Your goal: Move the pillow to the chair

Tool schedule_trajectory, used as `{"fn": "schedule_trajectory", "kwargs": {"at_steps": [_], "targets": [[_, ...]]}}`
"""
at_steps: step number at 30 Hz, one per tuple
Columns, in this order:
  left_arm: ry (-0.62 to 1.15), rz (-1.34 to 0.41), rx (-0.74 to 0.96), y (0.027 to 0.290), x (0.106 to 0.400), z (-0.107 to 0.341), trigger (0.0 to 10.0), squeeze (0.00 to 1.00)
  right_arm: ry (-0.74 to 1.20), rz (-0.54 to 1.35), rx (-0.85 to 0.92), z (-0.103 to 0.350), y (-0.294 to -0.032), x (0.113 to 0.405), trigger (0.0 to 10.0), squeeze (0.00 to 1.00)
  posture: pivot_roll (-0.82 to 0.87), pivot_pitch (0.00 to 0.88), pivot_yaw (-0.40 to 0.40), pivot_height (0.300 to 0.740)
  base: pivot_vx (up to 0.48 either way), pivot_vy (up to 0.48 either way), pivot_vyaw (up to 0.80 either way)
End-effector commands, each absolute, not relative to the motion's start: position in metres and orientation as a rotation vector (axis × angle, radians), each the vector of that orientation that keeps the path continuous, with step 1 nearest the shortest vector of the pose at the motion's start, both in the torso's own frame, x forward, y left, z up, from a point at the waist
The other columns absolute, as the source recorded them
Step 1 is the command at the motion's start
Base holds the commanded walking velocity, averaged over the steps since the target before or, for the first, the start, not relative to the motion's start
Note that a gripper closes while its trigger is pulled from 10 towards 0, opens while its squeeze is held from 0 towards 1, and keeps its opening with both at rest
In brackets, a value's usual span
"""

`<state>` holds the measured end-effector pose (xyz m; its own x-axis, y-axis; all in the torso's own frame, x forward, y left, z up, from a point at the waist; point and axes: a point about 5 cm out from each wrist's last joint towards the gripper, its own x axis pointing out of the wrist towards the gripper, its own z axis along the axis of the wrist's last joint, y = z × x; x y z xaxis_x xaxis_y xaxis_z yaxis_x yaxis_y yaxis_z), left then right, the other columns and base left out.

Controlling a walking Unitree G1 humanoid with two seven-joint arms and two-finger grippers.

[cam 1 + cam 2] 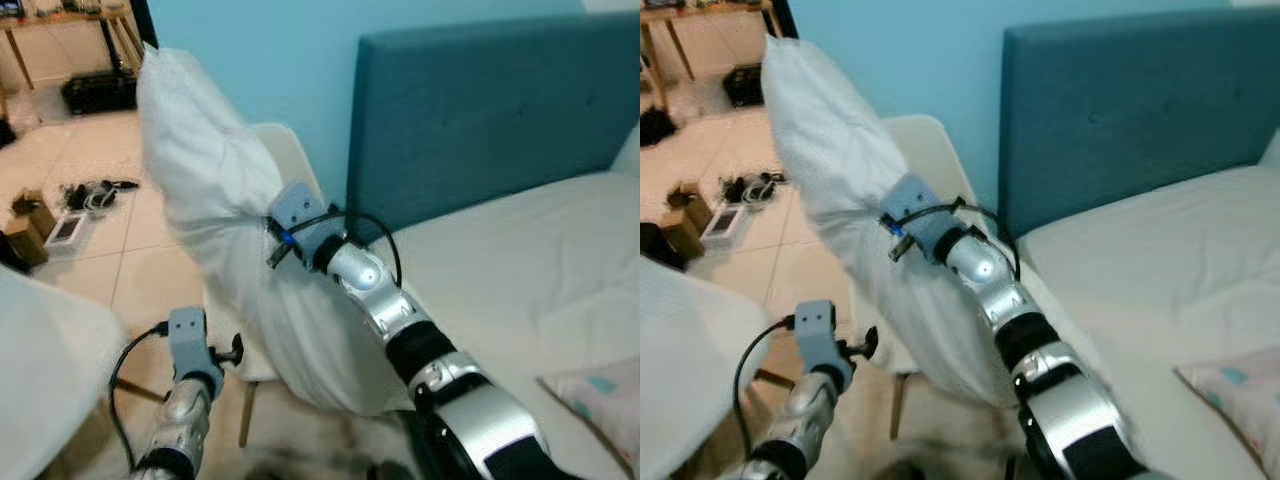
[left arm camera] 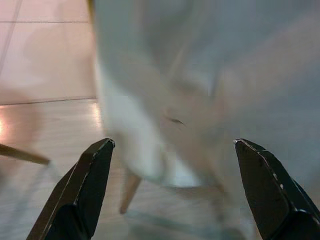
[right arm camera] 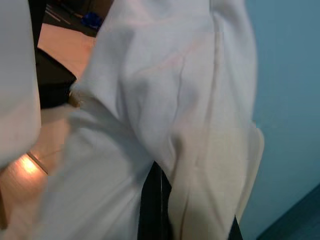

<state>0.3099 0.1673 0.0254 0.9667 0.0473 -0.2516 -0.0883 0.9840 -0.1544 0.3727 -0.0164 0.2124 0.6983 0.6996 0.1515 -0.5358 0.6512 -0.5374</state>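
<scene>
The pillow (image 1: 215, 200) is white, soft and creased, pinched at its middle so the cloth bunches into folds there. It is held up in the air with its long axis steeply tilted — the upper end points up and away toward the far floor, the lower end hangs down near the bed (image 1: 520, 270) edge. It hangs against the front of the chair (image 1: 285, 150), a pale seat with wooden legs that stands beside the teal headboard (image 1: 480, 110) and the blue wall; most of the chair back is hidden behind it. The right gripper (image 1: 272, 235) is buried in the pillow's middle, its fingers closed on the bunched cloth — in the right wrist view a dark finger (image 3: 152, 210) shows pressed under the white folds. The left gripper (image 2: 172, 190) sits lower, near the chair's front legs, fingers spread wide and holding nothing, with the pillow's lower part blurred just ahead of it.
</scene>
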Motion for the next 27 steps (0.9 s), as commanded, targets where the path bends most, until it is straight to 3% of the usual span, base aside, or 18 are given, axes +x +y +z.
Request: {"fn": "schedule_trajectory", "kwargs": {"at_steps": [1, 18, 27], "targets": [[0.259, 0.064, -0.165, 0.166, 0.307, 0.022, 10.0, 0.00, -0.465, 0.730, -0.480, 0.233, -0.007, 0.371, 10.0, 0.00, -0.03, 0.063, 0.007, 0.560, 0.000, 0.000, 0.00], [0.242, 0.049, -0.166, 0.160, 0.310, 0.027, 10.0, 0.00, -0.539, 0.887, -0.467, 0.242, 0.016, 0.359, 10.0, 0.00, -0.03, 0.069, 0.008, 0.491, 0.000, 0.000, 0.00], [0.212, 0.031, -0.178, 0.153, 0.313, 0.032, 10.0, 0.00, -0.738, 0.893, -0.586, 0.289, 0.034, 0.354, 10.0, 0.00, -0.03, 0.084, -0.002, 0.491, 0.000, 0.000, 0.00]]}}
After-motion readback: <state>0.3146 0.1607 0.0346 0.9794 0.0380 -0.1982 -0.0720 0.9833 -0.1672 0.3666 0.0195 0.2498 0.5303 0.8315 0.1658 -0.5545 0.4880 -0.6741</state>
